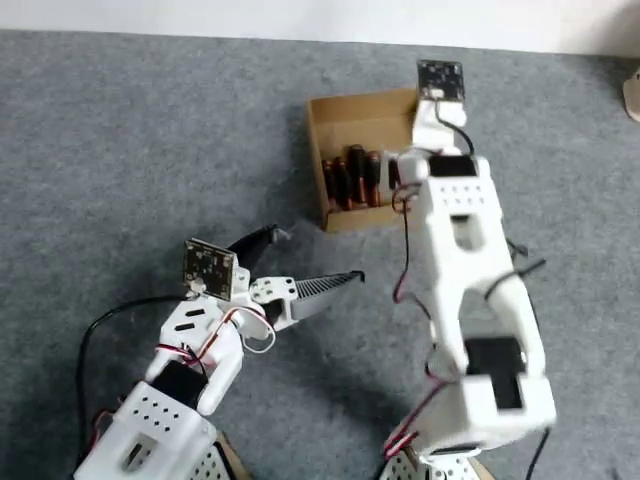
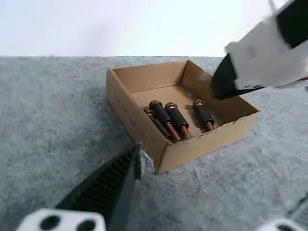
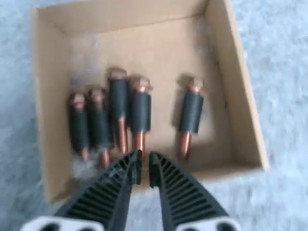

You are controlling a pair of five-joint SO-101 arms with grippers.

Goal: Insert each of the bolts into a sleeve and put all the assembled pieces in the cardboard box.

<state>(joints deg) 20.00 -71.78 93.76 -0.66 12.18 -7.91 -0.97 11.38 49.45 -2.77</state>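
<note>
Left end effector [image 1: 318, 253] is closest: spread wide, nothing in it, over the bench [image 1: 120, 150] just short of a corner of the cardboard box [image 1: 322, 115], not touching it. Right end effector [image 3: 144, 161] comes next: nearly clenched, a thin gap between the fingers, nothing gripped, hanging above the box by one of its walls.

Box sits upright, top open, on the grey felt-like bench cover. Five assembled pieces [image 3: 140, 110] lie flat on its floor, roughly parallel. Four are bunched toward one wall, touching or nearly so, and one [image 3: 191, 110] lies apart. Each is a copper-coloured bolt [image 3: 139, 85] through a black sleeve [image 3: 98, 126], head out one end, shank out the other. With five in the box, I judge the task done or close to it.

Handling, my read:
- Bolts are metal: rigid, dense for their size, smooth.
- Sleeves look like rubber or plastic, matt, so better grip.
- Sleeve is probably only slipped on, so a tilt could let the bolt slide out.
- If one needs moving, I'd take it across the sleeve at mid-length and keep it level.
- The lone piece is the easy pick; the bunched four leave little finger room.
- Box looks light and thin-walled, so a nudge would likely shift it.
</note>
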